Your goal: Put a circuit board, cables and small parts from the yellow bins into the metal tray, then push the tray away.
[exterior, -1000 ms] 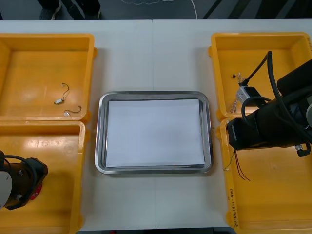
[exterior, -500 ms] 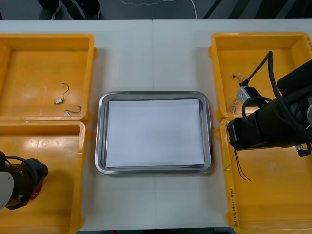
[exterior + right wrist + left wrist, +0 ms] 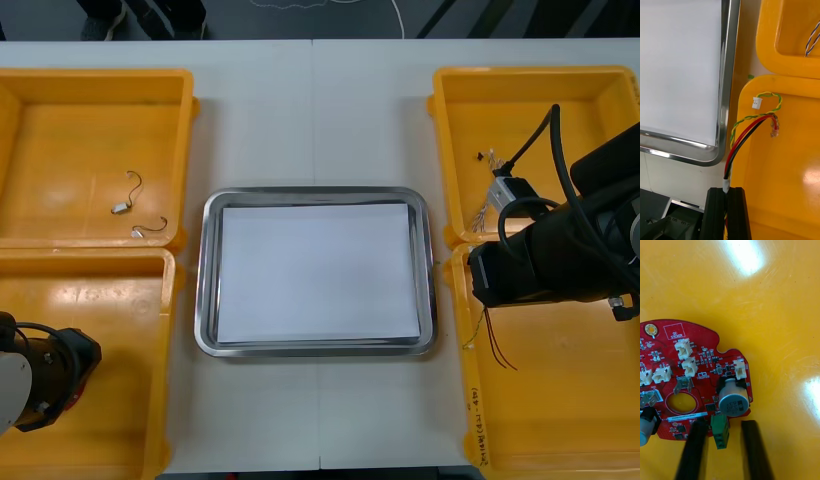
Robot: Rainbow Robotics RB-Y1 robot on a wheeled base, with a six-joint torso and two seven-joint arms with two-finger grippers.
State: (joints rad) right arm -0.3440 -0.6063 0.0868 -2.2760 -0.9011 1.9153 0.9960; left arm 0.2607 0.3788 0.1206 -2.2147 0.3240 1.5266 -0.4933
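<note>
While right gripper (image 3: 727, 195), tray's (image 3: 203, 290) four o'clock, pinches red and yellow cable (image 3: 752, 125), its tail may snag bin (image 3: 790, 180) rim; left gripper (image 3: 725, 427) gapes over circuit board (image 3: 696, 363).

Four yellow plastic bins stood around the tray: one at ten o'clock (image 3: 100, 75), one at eight o'clock (image 3: 110, 350), one at two o'clock (image 3: 530, 72) and one at four o'clock (image 3: 560, 400). There was one shiny metal tray with a white inside (image 3: 320, 192). Two small metal parts with hooked wires (image 3: 122, 207) (image 3: 138, 232) lay in the ten o'clock bin. One round red circuit board (image 3: 696, 363) lay in the eight o'clock bin. Two cables could be counted: one twisted blue and white cable (image 3: 812, 39) in the two o'clock bin, and one cable of red, black and yellow-green wires (image 3: 752, 125) at the four o'clock bin.
</note>
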